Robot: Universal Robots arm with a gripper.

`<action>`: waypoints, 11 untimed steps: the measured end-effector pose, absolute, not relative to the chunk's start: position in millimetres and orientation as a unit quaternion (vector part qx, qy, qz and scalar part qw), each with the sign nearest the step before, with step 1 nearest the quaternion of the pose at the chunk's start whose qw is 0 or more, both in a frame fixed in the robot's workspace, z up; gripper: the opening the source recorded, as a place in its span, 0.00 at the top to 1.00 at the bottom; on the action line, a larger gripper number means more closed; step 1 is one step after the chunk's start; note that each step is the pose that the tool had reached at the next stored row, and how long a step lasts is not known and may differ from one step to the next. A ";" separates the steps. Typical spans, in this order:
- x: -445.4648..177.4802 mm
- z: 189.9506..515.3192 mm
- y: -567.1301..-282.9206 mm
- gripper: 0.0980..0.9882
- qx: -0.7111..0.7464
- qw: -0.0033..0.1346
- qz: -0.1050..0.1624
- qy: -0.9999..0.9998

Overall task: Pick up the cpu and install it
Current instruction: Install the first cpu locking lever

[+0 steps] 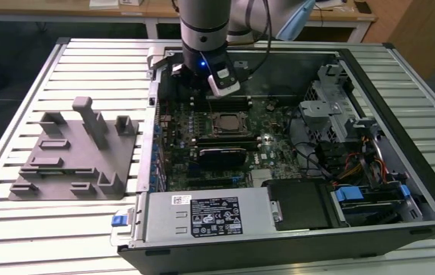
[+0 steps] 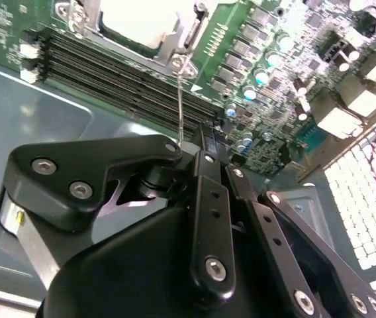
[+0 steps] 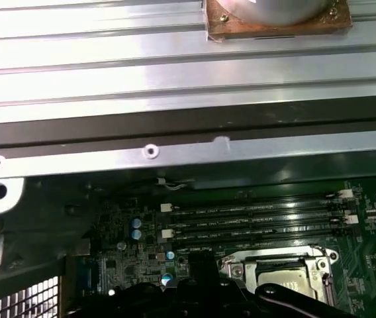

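Grey stepped block (image 1: 72, 154) sits near-left on the slatted table (image 1: 19, 240). Cpu (image 1: 225, 123) sits in its socket mid-motherboard, half cropped in second wrist view (image 2: 138, 20). Gripper (image 1: 202, 89) hovers just beyond it; fingers closed, holding nothing.

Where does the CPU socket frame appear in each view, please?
Exterior view: the socket frame sits mid-way across the motherboard.
Second wrist view: the socket frame lies alongside the memory slots.
First wrist view: the socket frame borders the memory slots.
Shared landmark: the memory slots.
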State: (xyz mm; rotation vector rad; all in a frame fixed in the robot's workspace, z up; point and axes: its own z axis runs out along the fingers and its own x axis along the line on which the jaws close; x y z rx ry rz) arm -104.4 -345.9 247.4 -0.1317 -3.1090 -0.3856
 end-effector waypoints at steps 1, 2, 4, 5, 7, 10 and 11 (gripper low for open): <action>-101.9 247.4 -345.9 0.99 -0.042 0.003 -0.123 -0.992; -99.1 247.4 -345.9 0.99 -0.042 0.003 -0.123 -0.992; -94.1 247.4 -345.9 0.99 -0.042 0.003 -0.123 -0.992; -91.4 247.4 -345.9 0.99 -0.042 0.003 -0.123 -0.992; -85.8 247.3 -345.9 0.99 -0.042 0.003 -0.123 -0.992; -75.3 247.2 -345.9 0.99 -0.042 0.003 -0.123 -0.992; -71.7 247.3 -345.9 0.99 -0.042 0.003 -0.123 -0.992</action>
